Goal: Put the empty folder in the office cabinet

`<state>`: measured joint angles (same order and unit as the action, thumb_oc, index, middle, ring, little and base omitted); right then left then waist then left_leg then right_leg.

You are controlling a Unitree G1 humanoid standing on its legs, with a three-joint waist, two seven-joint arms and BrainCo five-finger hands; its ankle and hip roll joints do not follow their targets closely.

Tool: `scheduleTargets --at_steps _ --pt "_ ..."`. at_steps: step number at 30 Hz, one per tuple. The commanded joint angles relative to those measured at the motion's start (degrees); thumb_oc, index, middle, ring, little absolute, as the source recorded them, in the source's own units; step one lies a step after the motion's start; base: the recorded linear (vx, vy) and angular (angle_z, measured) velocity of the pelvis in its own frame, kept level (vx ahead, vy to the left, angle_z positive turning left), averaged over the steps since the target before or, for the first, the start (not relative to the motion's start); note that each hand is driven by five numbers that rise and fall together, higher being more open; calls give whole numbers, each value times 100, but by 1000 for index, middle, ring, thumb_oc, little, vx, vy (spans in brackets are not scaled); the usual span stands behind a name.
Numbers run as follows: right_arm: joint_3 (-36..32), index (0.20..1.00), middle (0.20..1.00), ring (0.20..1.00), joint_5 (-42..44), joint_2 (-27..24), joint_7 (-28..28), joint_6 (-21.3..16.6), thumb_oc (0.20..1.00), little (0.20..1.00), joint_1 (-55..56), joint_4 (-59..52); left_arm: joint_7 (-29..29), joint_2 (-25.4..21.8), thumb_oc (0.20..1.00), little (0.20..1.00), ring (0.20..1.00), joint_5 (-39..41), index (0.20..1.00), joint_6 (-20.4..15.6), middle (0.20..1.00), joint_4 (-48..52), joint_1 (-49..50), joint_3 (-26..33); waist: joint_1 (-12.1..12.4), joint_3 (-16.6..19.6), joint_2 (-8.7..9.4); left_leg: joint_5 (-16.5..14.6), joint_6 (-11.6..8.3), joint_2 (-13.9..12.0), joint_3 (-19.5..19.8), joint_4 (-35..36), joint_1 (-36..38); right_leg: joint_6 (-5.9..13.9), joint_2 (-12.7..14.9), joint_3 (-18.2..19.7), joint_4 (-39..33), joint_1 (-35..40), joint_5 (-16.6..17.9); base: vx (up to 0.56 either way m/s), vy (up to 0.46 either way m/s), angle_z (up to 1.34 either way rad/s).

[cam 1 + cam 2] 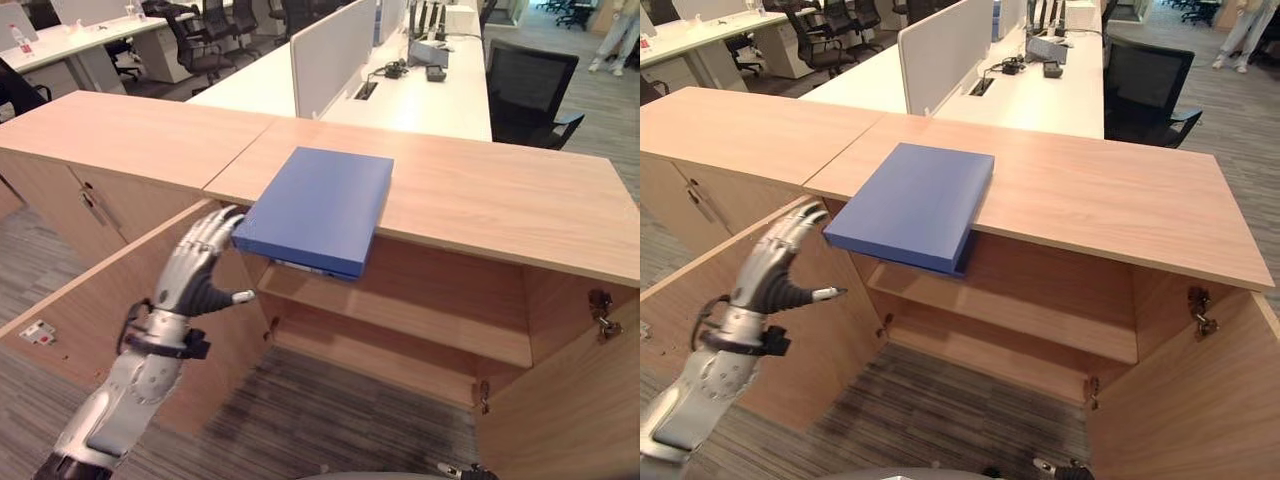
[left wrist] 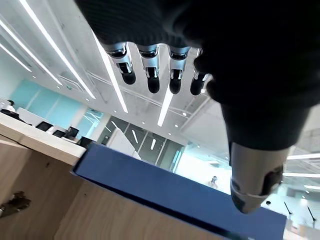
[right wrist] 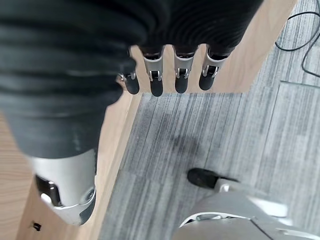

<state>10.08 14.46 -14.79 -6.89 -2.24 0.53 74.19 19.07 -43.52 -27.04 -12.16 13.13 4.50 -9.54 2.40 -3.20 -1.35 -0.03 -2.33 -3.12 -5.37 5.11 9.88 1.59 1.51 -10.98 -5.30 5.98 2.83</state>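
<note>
A flat blue folder (image 1: 318,207) lies on the wooden cabinet top (image 1: 480,195), its near corner overhanging the front edge above the open cabinet. My left hand (image 1: 197,262) is raised just left of that overhanging corner, fingers straight and fingertips at the folder's edge, thumb pointing right; it holds nothing. From the left wrist view the folder (image 2: 165,192) shows from below, past my open left hand (image 2: 150,65). My right hand (image 3: 170,70) hangs low over the carpet with relaxed fingers and nothing in it.
The cabinet's doors stand open: left door (image 1: 120,310), right door (image 1: 570,400). Inside, a shelf (image 1: 400,315) is bare. A second closed cabinet (image 1: 90,150) adjoins at the left. Desks, a white partition (image 1: 330,50) and office chairs (image 1: 525,85) stand behind.
</note>
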Motion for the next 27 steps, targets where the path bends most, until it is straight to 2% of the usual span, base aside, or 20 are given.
scheduleTargets --at_steps 1,6,13,27 --pt "254 1000 1000 1000 -138 65 -59 -112 1000 1000 -366 112 69 -328 1000 1000 1000 -355 1000 -163 1000 9 -395 -72 -85 82 293 -211 25 15 74 -11 -155 343 210 72 359 114 -444 3 -1 -21" --pt "326 1000 1000 1000 -105 74 -82 -116 1000 1000 -369 81 147 -186 1000 1000 1000 -916 1000 57 1000 -707 -968 -634 -168 149 311 -252 31 5 30 -11 -99 338 198 134 323 153 -446 3 -1 -4" --pt "375 1000 1000 1000 -63 90 -126 -96 1000 1000 -403 73 319 102 1000 1000 1000 -1409 1000 363 1000 -1506 -1623 -1110 -239 203 301 -293 37 12 0 -11 -31 331 189 196 286 201 -451 1 0 0" --pt "425 1000 1000 1000 -17 56 -151 -83 1000 1000 -426 94 635 175 1000 1000 1000 -1987 1000 800 1000 -2410 -2629 -1525 -362 288 264 -356 20 9 -100 -11 88 338 170 276 185 287 -417 3 -1 -5"
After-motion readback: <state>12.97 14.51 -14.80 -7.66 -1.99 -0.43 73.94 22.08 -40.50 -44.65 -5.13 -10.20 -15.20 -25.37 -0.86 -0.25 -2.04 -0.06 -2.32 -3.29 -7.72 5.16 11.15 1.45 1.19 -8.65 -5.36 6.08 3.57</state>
